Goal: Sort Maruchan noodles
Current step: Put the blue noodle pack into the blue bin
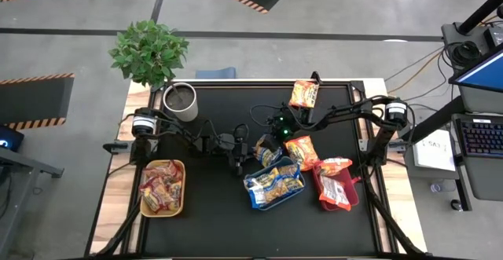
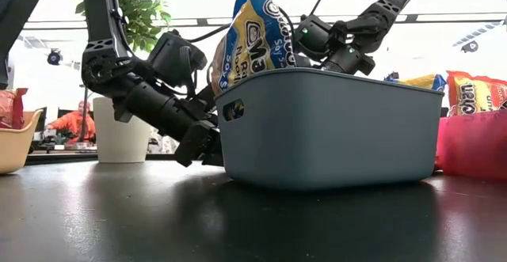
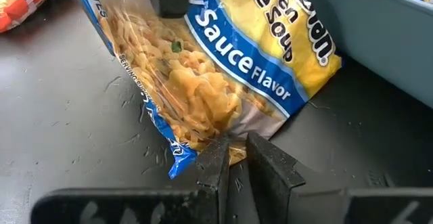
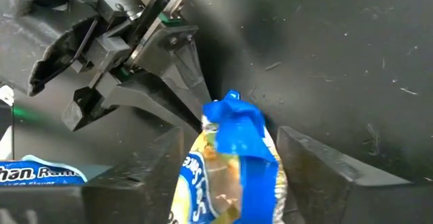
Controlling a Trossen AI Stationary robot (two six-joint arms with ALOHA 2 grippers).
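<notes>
Left wrist view puts the left gripper (image 3: 233,144) right in front of you: its two dark fingers (image 3: 215,166) are nearly together and pinch the crimped lower seam of a blue-and-yellow noodle packet (image 3: 223,61). The packet stands tilted, with that seam low by the black table (image 1: 212,221) and just beside the outer wall of the blue tray (image 2: 333,127). From the right wrist view you see the right gripper (image 4: 226,132) at the packet's opposite end, with the blue seam rising in its middle. You cannot tell whether it already grips the packet or only brackets it. From the low view the packet rises well above the tray's rim, with both arms meeting behind it. Looking straight down from the high view, you find the two grippers meeting near the table's middle, at the far corner of the blue tray, which already holds other blue-and-yellow packets (image 1: 275,183). One orange packet (image 1: 301,150) lies just beside the held one, between the blue tray and the red tray (image 1: 350,200), which holds red packets (image 1: 334,183). A second orange packet (image 1: 302,93) lies well apart near the far edge. The yellow tray (image 1: 182,189), on the left arm's side, holds several orange and red packets (image 1: 159,188). A plant in a white pot stands at the far left corner.
</notes>
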